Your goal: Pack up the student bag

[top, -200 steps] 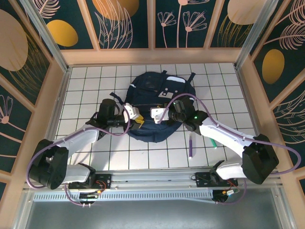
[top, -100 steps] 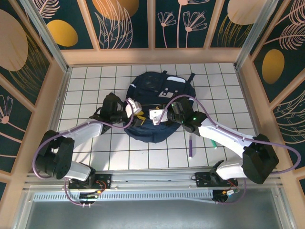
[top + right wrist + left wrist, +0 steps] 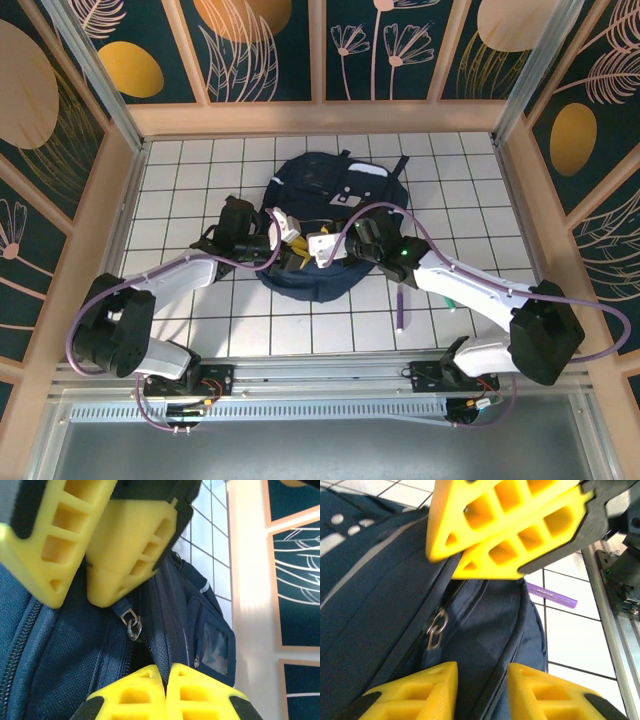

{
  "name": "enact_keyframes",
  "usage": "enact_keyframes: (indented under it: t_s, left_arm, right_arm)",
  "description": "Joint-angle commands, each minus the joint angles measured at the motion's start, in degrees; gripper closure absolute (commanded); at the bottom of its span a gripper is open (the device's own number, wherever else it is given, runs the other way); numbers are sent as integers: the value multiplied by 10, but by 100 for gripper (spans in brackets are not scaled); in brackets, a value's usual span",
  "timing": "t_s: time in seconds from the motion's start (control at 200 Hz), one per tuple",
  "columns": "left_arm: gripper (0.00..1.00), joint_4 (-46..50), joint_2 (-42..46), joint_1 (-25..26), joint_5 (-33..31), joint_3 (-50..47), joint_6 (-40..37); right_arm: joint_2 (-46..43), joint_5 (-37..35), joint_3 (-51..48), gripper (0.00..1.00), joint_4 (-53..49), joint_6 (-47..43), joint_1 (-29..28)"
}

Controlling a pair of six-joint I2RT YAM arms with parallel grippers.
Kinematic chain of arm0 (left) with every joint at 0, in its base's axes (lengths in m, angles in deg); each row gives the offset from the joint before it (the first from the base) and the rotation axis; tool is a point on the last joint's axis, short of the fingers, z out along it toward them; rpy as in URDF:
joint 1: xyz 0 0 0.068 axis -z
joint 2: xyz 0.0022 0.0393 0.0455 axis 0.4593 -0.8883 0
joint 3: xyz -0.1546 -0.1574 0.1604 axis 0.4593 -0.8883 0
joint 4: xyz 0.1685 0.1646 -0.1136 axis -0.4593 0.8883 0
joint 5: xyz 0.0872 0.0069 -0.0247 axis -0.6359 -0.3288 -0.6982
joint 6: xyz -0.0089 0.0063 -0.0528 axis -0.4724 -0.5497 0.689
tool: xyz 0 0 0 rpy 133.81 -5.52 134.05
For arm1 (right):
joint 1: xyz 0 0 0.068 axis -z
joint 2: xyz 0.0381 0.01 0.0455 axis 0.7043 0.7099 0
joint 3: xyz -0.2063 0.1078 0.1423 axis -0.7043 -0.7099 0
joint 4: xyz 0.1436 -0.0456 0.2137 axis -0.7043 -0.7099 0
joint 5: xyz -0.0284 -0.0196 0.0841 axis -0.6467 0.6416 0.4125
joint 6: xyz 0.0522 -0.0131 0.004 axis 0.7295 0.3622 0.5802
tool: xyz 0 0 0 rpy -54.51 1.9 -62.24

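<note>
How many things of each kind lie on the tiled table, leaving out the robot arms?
Backpacks: 1 (navy student bag)
Pens: 2 (purple pen, green pen partly under the right arm)
Total: 3

The top external camera looked steeply down from above and behind the arm bases, which lay at 6 o'clock of its frame. It stood far enough off to take in the whole tiled table (image 3: 190, 165), with the student bag (image 3: 320, 175) toward 12 o'clock of centre. The left wrist camera sat very close over the bag, with the left gripper (image 3: 482, 680) at 6 o'clock, and faced the right gripper (image 3: 450, 562) at 12 o'clock. The right wrist camera looked back the opposite way, equally close. Both wrist views shared one metal zipper pull (image 3: 435, 630). The left wrist and top views shared a purple pen (image 3: 552, 594).
</note>
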Motion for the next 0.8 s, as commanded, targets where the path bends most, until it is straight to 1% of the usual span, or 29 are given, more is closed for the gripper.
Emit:
enact_keyframes:
  t_s: [0.0, 0.025, 0.185, 0.235, 0.295, 0.345, 0.57, 0.651, 0.746, 0.796]
  left_arm:
    - [66, 14, 7, 3, 0, 8, 1]
    - [63, 8, 7, 2, -16, 7, 7]
    - [56, -21, 22, 0, -99, -6, 39]
    - [56, -26, 30, -5, -113, -11, 50]
    - [52, -35, 42, -13, -126, -22, 70]
    - [52, -44, 48, -18, -145, -31, 92]
    - [52, -56, 51, -21, -190, -44, 113]
    - [52, -59, 50, -21, -201, -41, 109]
    - [49, -55, 44, -20, -215, -36, 103]
    - [49, -52, 38, -21, -221, -32, 102]
  right_arm:
    - [-18, 33, 1, 100, 78, -22, -19]
    - [-18, 33, 2, 100, 77, -24, -22]
    - [-19, 23, 3, 100, 68, -29, -34]
    - [-21, 22, 0, 100, 65, -28, -36]
    - [-23, 20, -2, 100, 63, -28, -37]
    - [-26, 20, -4, 100, 61, -27, -38]
    - [-25, 25, 3, 100, 51, -27, -43]
    - [-21, 27, 7, 100, 52, -26, -47]
    - [-16, 27, 11, 100, 52, -24, -53]
    - [-13, 27, 12, 100, 53, -24, -56]
